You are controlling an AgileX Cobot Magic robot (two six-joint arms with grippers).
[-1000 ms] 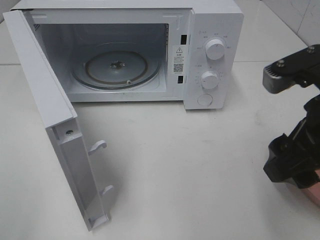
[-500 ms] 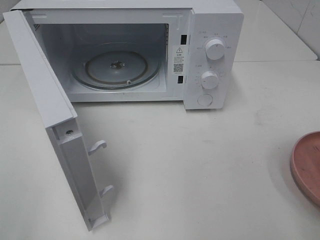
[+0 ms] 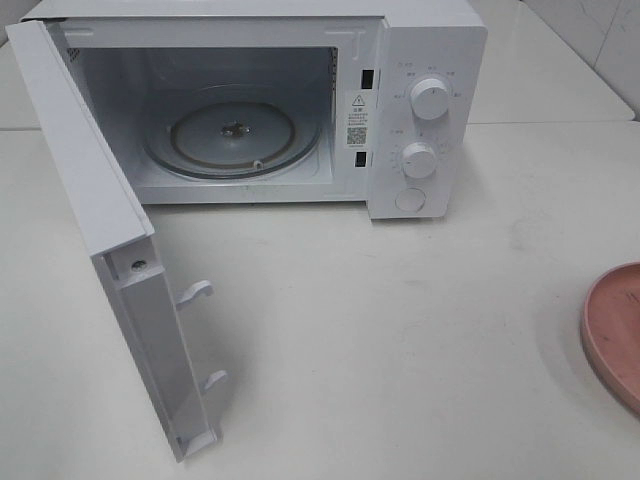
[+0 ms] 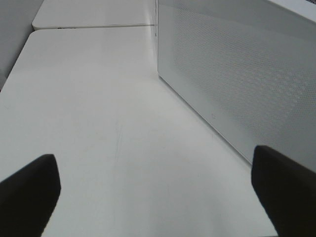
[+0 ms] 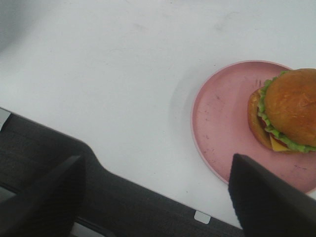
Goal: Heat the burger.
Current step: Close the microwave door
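We see the burger [image 5: 286,109] on its plate [image 5: 222,123], both hands [image 4: 153,192] [image 5: 158,197] released, the microwave [image 3: 410,110] open.

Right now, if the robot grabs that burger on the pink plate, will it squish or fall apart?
Probably a bit of both. The burger is a stack of bun, lettuce and cheese, so a hard squeeze may slide the layers apart. Its glossy bun could be slippery. It sits off-centre on the pink plate, and being tall, it might tip if nudged.
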